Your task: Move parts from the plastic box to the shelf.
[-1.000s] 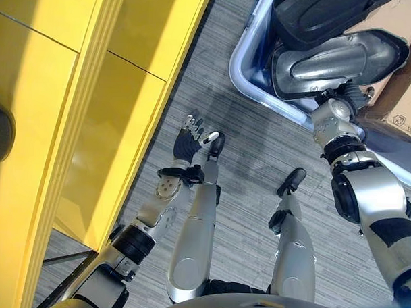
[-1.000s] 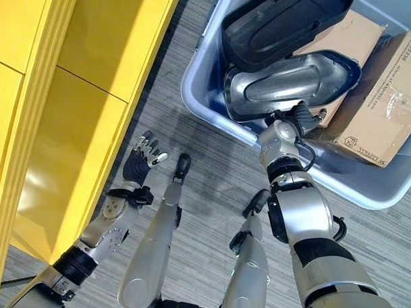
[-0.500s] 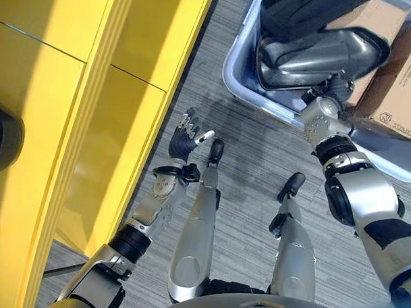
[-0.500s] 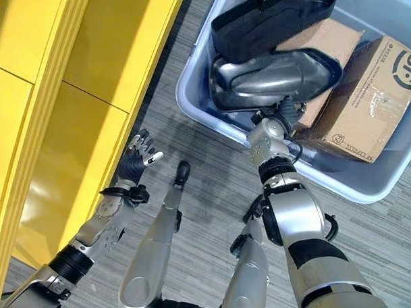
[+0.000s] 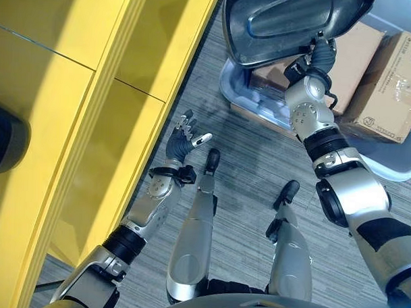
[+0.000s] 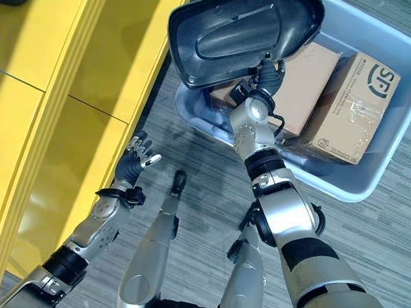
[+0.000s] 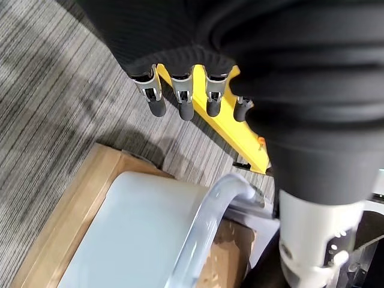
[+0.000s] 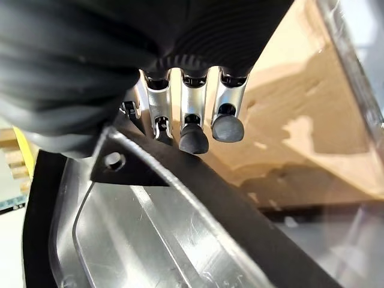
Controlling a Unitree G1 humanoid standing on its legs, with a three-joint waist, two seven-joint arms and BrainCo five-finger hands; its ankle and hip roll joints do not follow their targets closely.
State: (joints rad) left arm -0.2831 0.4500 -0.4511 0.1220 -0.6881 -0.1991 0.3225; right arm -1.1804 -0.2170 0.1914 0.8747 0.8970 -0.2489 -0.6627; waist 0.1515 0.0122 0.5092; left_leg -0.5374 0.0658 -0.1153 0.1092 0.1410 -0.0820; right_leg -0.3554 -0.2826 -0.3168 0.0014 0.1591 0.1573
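Item one, the part (image 6: 243,34): a large dark moulded cover with a glossy silver-grey inner panel. You see it raised above the left end of the plastic box (image 6: 388,140), tilted, its broad face turned toward the head camera. Your right robot hand (image 6: 268,74) grips it at its near edge; in the right wrist view the fingers (image 8: 193,135) curl over the black rim of the part (image 8: 180,228), with cardboard behind them.

Item two, the plastic box: pale blue-grey, standing on a brown base on the grey striped floor (image 6: 197,194) at the far right of the scene. Inside it you have two cardboard boxes side by side: a plain one (image 6: 306,76) on the left, partly behind the part and the right arm, and one (image 6: 352,108) on the right with dark print and clear tape. They sit close together; you cannot tell whether they touch.

Item three, the shelf (image 6: 78,116): a yellow unit along the left side, its panels running from near to far. A dark rounded object (image 5: 5,139) rests on it at the left edge.

Item four, your left robot hand (image 5: 182,136): held in the air just beside the shelf front, fingers spread and relaxed, holding nothing. In the left wrist view its fingers (image 7: 180,96) hang straight above the floor.
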